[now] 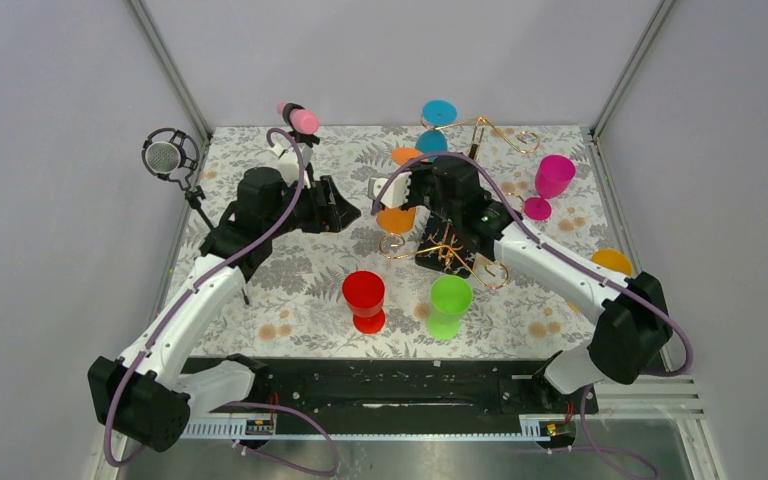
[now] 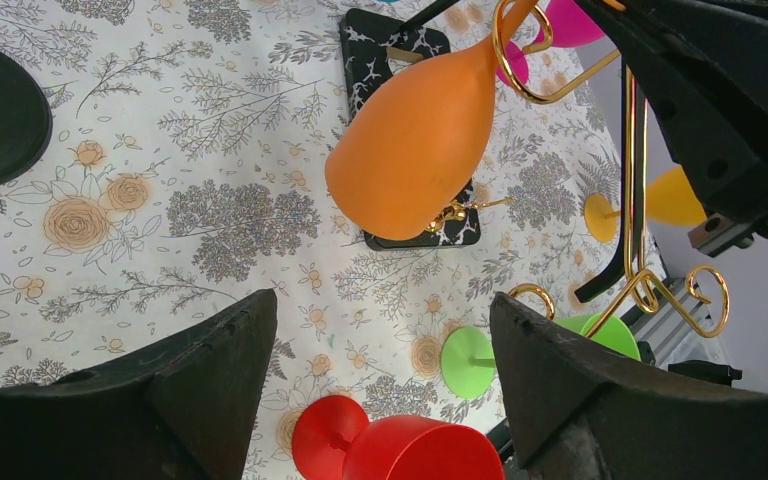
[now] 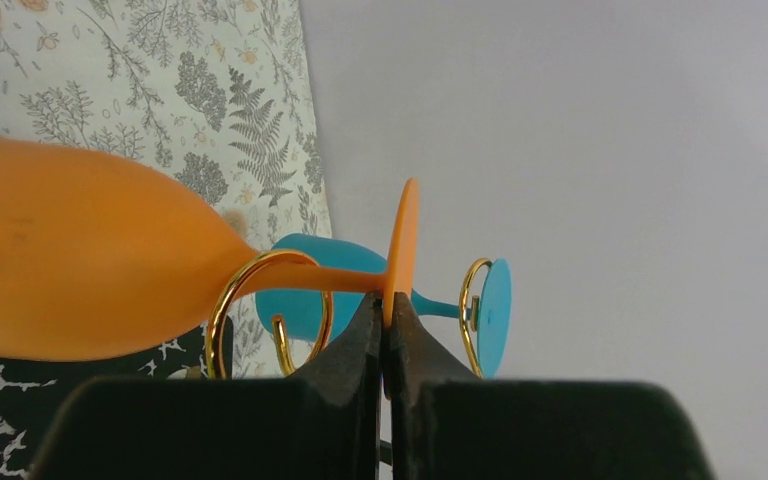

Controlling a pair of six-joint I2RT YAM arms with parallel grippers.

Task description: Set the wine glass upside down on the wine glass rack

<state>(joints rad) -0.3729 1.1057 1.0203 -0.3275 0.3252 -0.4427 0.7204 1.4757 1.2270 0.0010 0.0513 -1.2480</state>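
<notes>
Top: floral desk [image 1: 310, 290], grey walls [image 1: 380, 60]; I see orange wine glass [image 1: 396, 218] at the wine glass rack [image 1: 447, 252], mid-desk | Left wrist: left jaws wide, empty, glass's bowl beyond them, apart | Right wrist: right jaws pinch glass's foot edge, stem inside gold loop [image 3: 260, 257].

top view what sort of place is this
Probably a robot lab cell: plain grey walls with metal corner posts box in the floral table, and the left arm and right arm are bolted to its near rail.
</notes>
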